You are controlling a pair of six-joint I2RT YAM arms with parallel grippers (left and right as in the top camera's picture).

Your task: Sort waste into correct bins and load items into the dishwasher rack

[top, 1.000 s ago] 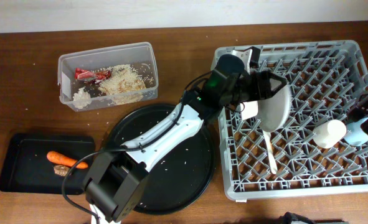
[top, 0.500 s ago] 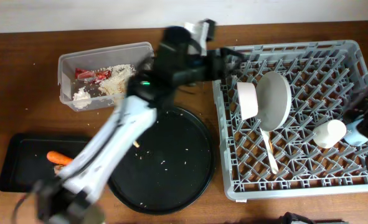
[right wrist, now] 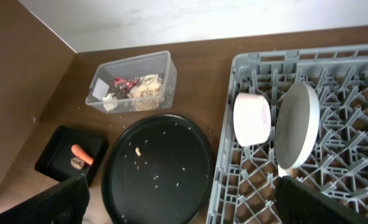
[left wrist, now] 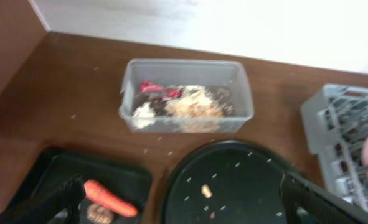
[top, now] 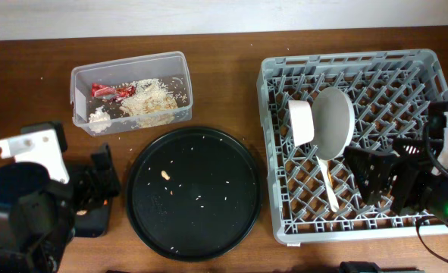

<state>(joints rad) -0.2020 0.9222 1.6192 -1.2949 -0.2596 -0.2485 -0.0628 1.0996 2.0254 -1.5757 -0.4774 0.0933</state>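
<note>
The grey dishwasher rack [top: 405,83] holds a small white bowl [top: 301,121] and a pale plate [top: 334,121] standing on edge, with a white fork [top: 329,186] lying below them. The clear tub [top: 129,91] holds the red wrapper [top: 106,90], tissue [top: 98,116] and beige crumbs [top: 154,98]. The carrot [left wrist: 109,198] and a brown scrap [left wrist: 96,213] lie in the shallow black tray [left wrist: 59,171]. My left gripper [top: 95,186] is open and empty above that tray. My right gripper [top: 379,178] is open and empty over the rack's front right. The cups and chopstick are hidden.
A large round black tray [top: 208,227] sits between the tub and the rack, with one peanut [top: 165,175] and scattered crumbs on it. The left arm covers most of the shallow tray in the overhead view. Brown table shows around the tub.
My left arm has pulled back from the rack to the front left, leaving bowl and plate standing in the rack. My right arm has moved in over the rack's front right, covering the cups.
</note>
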